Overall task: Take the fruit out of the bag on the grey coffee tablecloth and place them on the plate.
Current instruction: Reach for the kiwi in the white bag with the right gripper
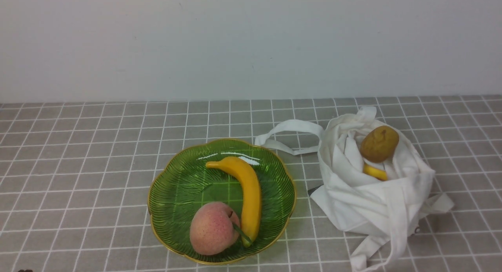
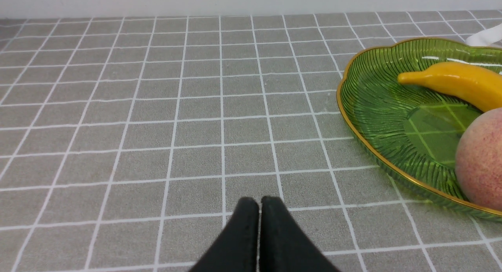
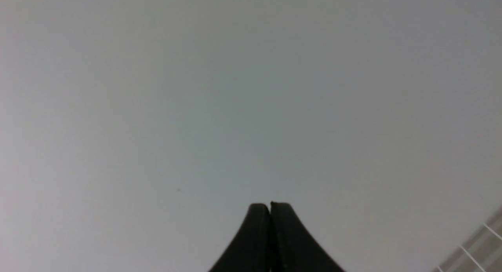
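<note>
The left tool has its fingers pressed together with nothing gripped, over bare grey tablecloth, apart from the plate. The right tool is likewise closed and empty, facing the wall. The plate holds a banana and, at its 6 o'clock, a peach. The bag lies at the plate's 3 o'clock, mouth open, an olive-brown fruit resting on a yellow piece inside.

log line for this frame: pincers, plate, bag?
left pincer shut, empty, over tablecloth | right pincer shut, empty, facing wall | plate: banana, pink fruit | bag: olive-brown fruit, yellow piece inside
</note>
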{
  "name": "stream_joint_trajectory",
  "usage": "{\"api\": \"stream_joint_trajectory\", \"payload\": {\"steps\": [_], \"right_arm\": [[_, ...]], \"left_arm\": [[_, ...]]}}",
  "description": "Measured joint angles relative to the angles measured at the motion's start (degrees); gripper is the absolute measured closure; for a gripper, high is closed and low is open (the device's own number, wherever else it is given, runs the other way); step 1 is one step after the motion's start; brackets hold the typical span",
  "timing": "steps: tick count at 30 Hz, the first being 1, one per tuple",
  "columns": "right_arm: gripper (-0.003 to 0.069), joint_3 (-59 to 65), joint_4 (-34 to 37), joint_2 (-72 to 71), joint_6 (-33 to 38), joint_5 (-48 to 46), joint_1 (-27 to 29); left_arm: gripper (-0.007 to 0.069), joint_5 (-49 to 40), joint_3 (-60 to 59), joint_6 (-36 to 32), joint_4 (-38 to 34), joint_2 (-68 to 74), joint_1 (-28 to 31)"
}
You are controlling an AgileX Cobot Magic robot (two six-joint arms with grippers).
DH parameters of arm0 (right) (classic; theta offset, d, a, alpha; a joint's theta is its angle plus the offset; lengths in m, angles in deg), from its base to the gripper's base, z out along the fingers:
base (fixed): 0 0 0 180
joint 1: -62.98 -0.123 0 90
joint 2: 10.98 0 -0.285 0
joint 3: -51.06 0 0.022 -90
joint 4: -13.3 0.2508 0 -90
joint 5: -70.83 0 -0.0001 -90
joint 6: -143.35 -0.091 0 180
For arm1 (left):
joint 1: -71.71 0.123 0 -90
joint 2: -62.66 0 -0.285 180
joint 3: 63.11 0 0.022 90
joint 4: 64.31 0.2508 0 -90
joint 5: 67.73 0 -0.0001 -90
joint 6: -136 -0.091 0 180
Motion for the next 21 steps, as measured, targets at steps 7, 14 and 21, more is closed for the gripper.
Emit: {"api": "stream_joint_trajectory", "payload": {"steps": [7, 14, 21], "right_arm": [[0.0673, -22.5, -9.6, 24.7, 7.8, -26.7, -0.1], [0.0671, -41.6, -19.1, 54.3, 13.5, -49.6, -0.1], [0.067, -60.0, -24.4, 79.7, 11.6, -61.9, -1.3]], "left_arm": [[0.0632, 0.0, 0.0, 0.0, 0.0, 0.0, 0.0], [0.0632, 0.0, 0.0, 0.0, 0.0, 0.0, 0.0], [0.0632, 0.0, 0.0, 0.0, 0.0, 0.0, 0.0]]}}
